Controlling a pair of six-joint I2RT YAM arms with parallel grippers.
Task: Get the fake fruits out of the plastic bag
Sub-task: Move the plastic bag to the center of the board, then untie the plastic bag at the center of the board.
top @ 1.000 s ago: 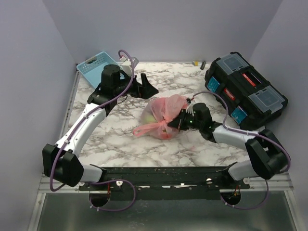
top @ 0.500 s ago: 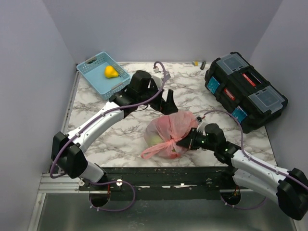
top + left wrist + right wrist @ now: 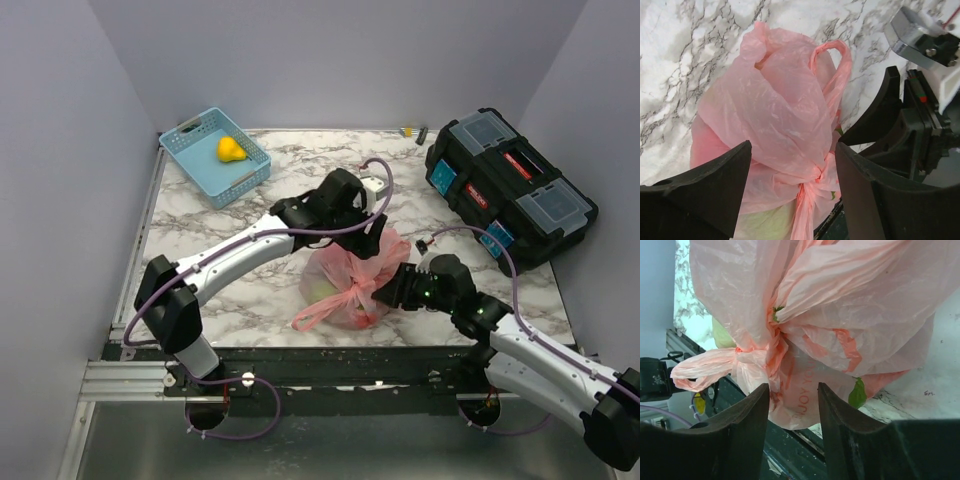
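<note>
The pink plastic bag (image 3: 345, 275) lies knotted near the table's front edge, with fruit shapes showing through it. A green apple shows through its skin in the left wrist view (image 3: 762, 225) and the right wrist view (image 3: 722, 335). My left gripper (image 3: 375, 235) is open and hovers over the bag (image 3: 780, 110), its jaws (image 3: 792, 175) on either side of the knot without touching it. My right gripper (image 3: 398, 290) is at the bag's right side, its jaws (image 3: 792, 415) opening around a bulging fold of the bag (image 3: 840, 305). A yellow pear (image 3: 231, 150) lies in the blue basket.
The light blue slotted basket (image 3: 185, 125) stands at the back left corner. A black toolbox (image 3: 510, 185) fills the right side. A small object (image 3: 410, 131) lies at the back edge. The bag's loop handle (image 3: 315, 315) hangs toward the front rail.
My left arm swung from the basket to over the bag, leaving the yellow pear in the basket. My right gripper pulled the bag toward the front edge.
</note>
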